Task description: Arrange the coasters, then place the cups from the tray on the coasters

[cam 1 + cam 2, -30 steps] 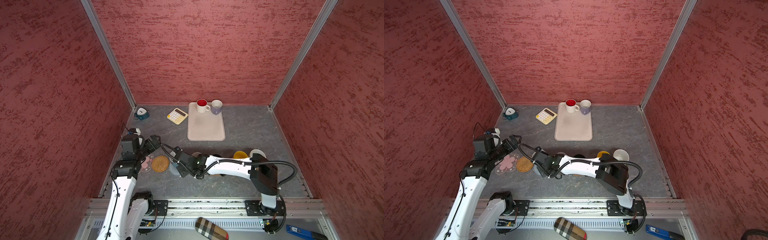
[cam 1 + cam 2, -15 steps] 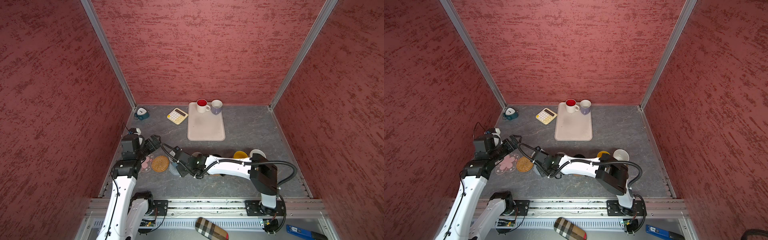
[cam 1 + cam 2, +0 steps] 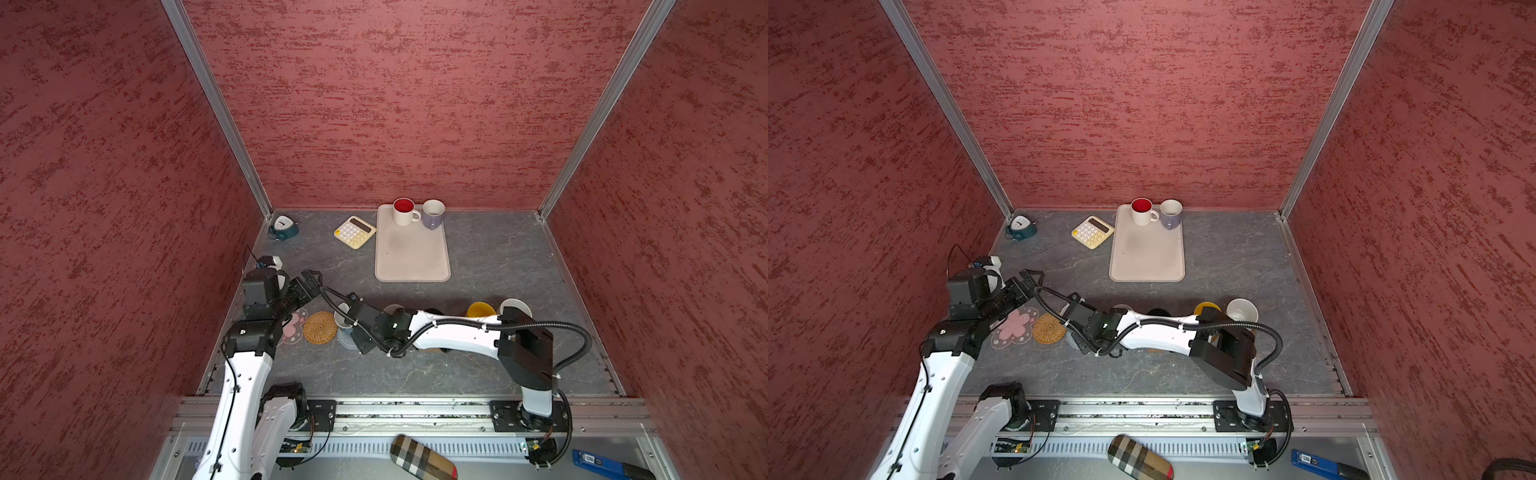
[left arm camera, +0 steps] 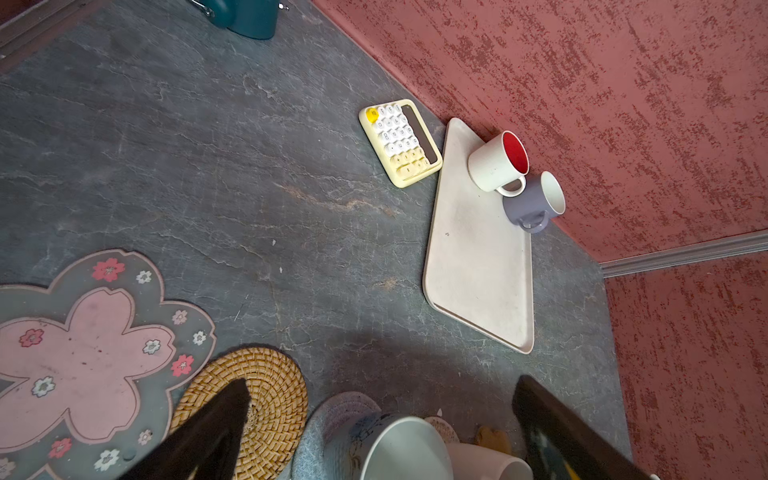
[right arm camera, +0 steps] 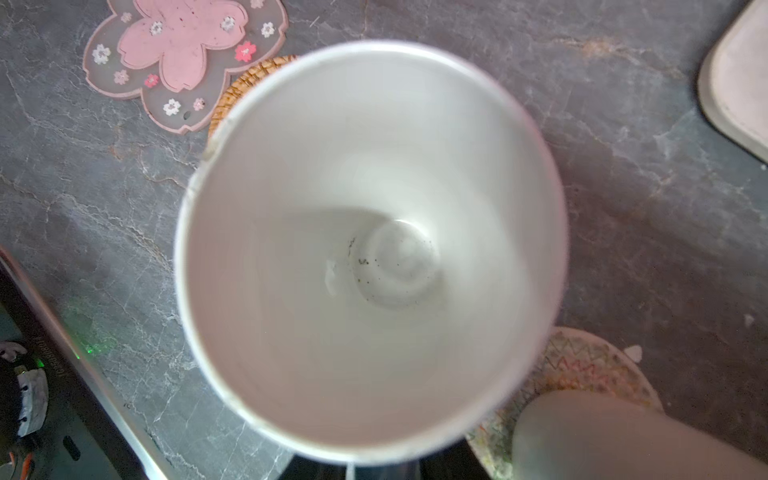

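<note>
The step in hand looks like putting down a cup. The right arm reaches far over to the left, and the right claw [image 3: 351, 321] is at the blue cup [image 4: 399, 451], which is white inside. That cup looks to be standing on the grey coaster [image 4: 332, 415], on the near left part of the table, just right of the woven coaster [image 3: 320, 327]. The cup fills the right wrist view and hides the fingers, but that claw is a little open and opening further; I cannot tell if it has hold of the cup. The left claw [image 4: 382, 384] is wide open and holds nothing. It hangs over the near left of the table, above the coasters. More cups stand in a row to the right of the blue one, and the yellow cup [image 3: 481, 309] is among them. The tray [image 3: 411, 259] lies far back in the middle, and two cups are on its far end: the red-inside cup [image 3: 404, 211] and the purple cup [image 3: 433, 212]. Two coasters are bare: the woven one and the pink flower coaster [image 3: 1013, 328] at its left. Next, I think the right claw must let go all the way and lift straight up, so the blue cup does not tip. Then a claw must go to the tray for one of the last two cups and bring it to a bare coaster.
</note>
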Robot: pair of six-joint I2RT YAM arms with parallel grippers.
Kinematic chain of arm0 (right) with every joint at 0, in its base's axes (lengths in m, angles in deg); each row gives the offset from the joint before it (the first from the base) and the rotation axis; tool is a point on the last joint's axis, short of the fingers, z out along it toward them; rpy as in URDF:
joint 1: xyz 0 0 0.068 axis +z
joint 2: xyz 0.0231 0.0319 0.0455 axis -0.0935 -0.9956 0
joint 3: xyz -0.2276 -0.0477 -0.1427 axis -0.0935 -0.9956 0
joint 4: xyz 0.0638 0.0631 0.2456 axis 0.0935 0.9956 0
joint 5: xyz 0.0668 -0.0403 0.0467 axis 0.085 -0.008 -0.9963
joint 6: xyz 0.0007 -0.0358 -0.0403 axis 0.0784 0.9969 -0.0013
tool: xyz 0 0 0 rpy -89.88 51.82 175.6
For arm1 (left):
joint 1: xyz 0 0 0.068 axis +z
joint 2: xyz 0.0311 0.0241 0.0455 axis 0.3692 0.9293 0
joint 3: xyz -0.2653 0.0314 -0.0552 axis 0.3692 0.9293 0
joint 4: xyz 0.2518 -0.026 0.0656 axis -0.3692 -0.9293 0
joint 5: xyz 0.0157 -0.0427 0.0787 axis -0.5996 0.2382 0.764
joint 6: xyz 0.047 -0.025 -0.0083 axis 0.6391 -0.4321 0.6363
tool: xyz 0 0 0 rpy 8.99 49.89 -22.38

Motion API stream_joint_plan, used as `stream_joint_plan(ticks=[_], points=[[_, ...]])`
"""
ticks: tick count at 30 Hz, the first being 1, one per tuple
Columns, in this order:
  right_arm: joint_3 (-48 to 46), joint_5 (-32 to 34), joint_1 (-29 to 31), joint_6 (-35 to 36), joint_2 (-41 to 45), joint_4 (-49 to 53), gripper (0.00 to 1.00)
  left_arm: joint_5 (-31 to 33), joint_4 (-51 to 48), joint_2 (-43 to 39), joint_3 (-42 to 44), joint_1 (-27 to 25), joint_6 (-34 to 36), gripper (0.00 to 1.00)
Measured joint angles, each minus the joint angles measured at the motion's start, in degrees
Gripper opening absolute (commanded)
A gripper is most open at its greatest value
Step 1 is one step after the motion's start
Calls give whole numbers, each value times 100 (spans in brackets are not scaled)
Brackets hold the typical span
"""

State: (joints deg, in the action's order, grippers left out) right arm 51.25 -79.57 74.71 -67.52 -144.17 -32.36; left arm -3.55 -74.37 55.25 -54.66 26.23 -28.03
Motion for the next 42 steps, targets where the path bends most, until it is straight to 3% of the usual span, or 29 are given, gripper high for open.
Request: stream_joint_plan(ticks=[27, 42], points=[[-90, 17, 13, 192, 271, -101, 54, 2, -11, 94, -42, 0, -2, 99], [-208, 190, 22, 433, 828, -131, 66, -66, -118, 542, -713, -83, 92, 99]])
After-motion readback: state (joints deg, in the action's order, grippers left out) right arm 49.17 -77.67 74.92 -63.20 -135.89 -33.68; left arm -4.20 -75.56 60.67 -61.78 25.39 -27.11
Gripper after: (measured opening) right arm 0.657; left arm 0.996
